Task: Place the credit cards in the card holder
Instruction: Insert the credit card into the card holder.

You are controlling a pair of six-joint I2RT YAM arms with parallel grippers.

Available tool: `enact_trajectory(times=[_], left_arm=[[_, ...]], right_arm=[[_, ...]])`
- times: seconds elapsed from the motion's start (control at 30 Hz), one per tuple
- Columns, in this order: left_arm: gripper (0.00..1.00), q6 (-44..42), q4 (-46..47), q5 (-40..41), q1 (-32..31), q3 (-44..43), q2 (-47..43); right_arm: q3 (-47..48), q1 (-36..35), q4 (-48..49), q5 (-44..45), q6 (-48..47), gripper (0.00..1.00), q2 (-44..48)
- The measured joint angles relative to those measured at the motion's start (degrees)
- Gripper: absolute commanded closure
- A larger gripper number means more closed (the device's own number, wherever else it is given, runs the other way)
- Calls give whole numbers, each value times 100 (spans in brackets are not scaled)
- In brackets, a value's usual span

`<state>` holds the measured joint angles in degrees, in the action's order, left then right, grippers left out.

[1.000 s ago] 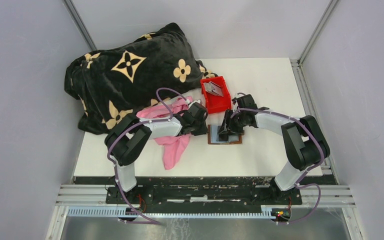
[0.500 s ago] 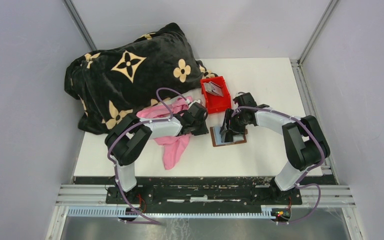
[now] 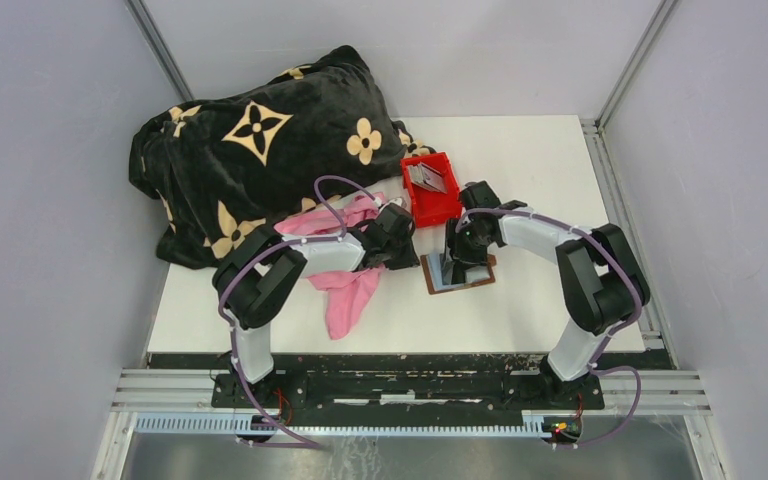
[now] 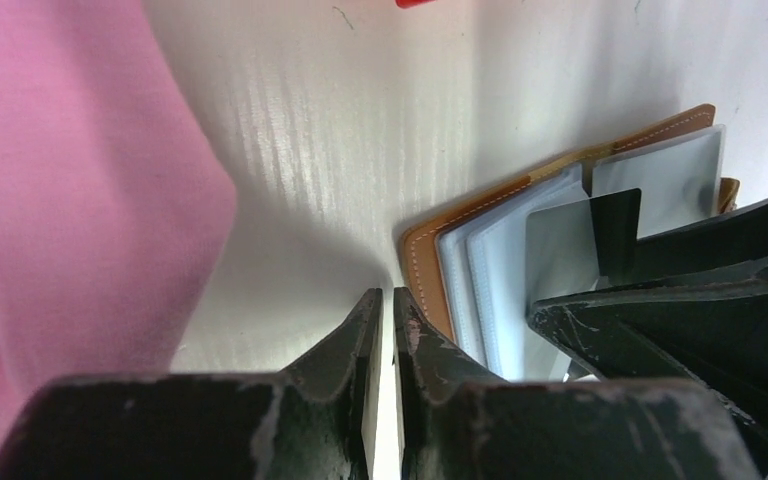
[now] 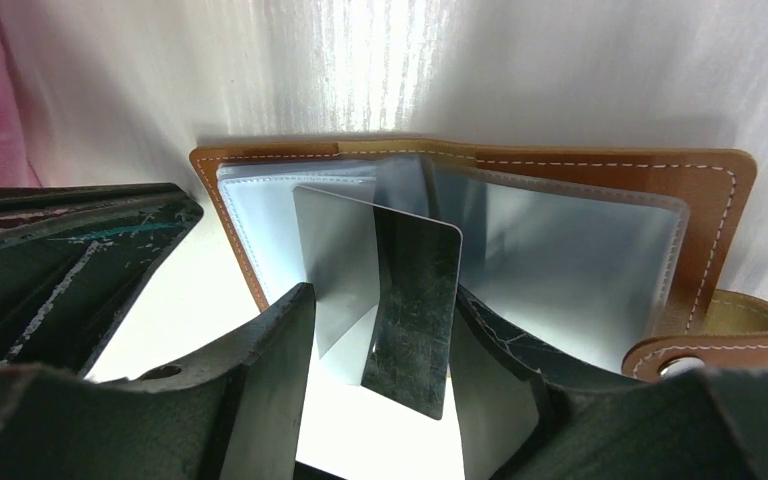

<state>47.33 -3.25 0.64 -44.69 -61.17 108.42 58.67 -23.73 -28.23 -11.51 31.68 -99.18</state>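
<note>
The brown card holder [image 3: 465,282] lies open on the table, its clear pockets facing up [image 5: 610,170]. My right gripper [image 3: 455,262] hangs over it, with a grey-silver credit card [image 5: 415,300] standing between its spread fingers. The card touches both fingers, and its far end is at the pockets. The card also shows in the left wrist view [image 4: 560,250]. My left gripper [image 3: 410,262] is shut and empty, its tips [image 4: 387,295] on the table just left of the holder's edge [image 4: 430,270]. More credit cards [image 3: 426,177] lie in the red bin.
The red bin [image 3: 438,212] stands just behind the holder. A pink cloth [image 3: 345,290] lies under my left arm. A black blanket with tan flowers [image 3: 260,140] fills the back left. My two grippers are close together.
The card holder has turned slightly on the table. My right gripper has shifted a little back and left over it. The left arm has stayed put.
</note>
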Motion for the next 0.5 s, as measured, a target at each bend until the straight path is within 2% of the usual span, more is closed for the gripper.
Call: enact_trajectory(times=[0.2, 0.5], left_arm=[[86, -31, 52, -83, -94, 0, 17], [88, -175, 24, -70, -337, -11, 20]], right_arm=[[146, -140, -146, 181, -70, 44, -90], [275, -295, -323, 420, -199, 37, -151]])
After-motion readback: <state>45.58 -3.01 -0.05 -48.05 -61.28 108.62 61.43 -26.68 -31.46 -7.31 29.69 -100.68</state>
